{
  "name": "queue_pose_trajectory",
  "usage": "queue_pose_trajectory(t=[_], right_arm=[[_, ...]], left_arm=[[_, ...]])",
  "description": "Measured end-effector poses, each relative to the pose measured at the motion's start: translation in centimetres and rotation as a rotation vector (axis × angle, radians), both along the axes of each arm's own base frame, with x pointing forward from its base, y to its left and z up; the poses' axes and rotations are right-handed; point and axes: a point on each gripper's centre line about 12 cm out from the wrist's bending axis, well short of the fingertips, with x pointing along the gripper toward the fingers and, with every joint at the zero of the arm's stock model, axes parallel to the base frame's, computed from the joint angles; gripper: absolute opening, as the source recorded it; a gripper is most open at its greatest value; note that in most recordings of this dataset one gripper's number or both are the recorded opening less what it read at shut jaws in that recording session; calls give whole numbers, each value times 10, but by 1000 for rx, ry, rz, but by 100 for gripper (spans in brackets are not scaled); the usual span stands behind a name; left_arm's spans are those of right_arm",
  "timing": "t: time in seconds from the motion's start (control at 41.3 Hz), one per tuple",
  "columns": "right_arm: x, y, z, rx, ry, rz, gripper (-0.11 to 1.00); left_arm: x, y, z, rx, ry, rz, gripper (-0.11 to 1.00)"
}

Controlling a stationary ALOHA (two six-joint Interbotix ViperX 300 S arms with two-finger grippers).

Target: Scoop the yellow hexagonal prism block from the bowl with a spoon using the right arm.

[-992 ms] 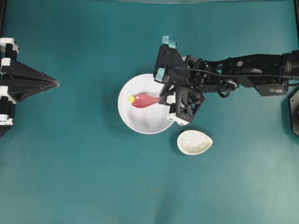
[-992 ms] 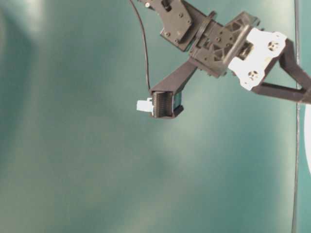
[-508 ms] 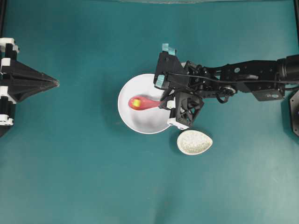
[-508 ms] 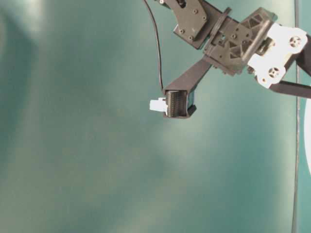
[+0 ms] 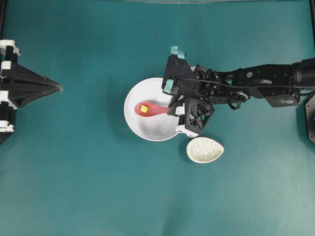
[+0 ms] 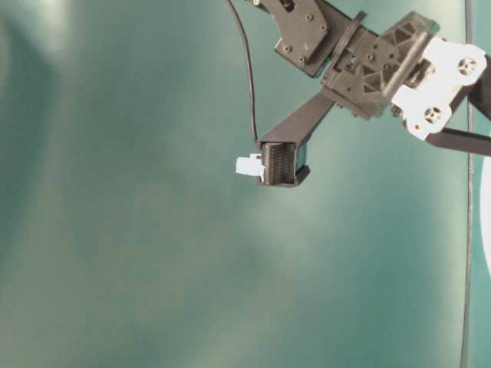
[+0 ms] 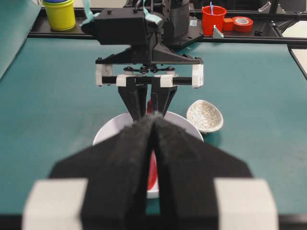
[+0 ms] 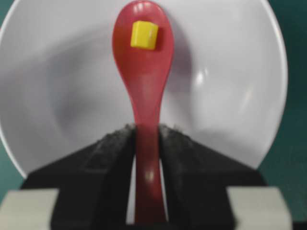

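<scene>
You've got the yellow block (image 8: 144,35) sitting in the spoon (image 8: 142,72) scoop, centre-left of the overhead frame over the bowl (image 5: 147,129). Right gripper (image 8: 146,143) clamps the handle; left gripper (image 7: 154,125) is closed, idle. What's left: lift it clear, level.

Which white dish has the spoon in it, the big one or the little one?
The big round white bowl. The red spoon, carrying the yellow block, sits over it. The small speckled egg-shaped dish beside it holds nothing.
</scene>
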Motion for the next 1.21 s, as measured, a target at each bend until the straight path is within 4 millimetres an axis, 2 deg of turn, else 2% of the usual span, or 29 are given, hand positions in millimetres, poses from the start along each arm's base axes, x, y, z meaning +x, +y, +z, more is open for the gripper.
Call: queue_pose_trajectory(t=[0.314,0.581,0.943,1.089,1.209], right_arm=[[-1,0,4,-1,-6,2,23],[-10,2,55,-25,-97,28,23],[-36,0,121,-68,-214,47,23],[-46,-2,142,-96,-266,47,23],[-50,-3,152,-115,-292,53,23]], left_arm=[[0,0,0,-2,1,0,-1],[0,0,0,0,2,0,-1],[0,0,0,0,0,2,-1],[0,0,0,0,0,0,-1],[0,0,0,0,0,0,-1]])
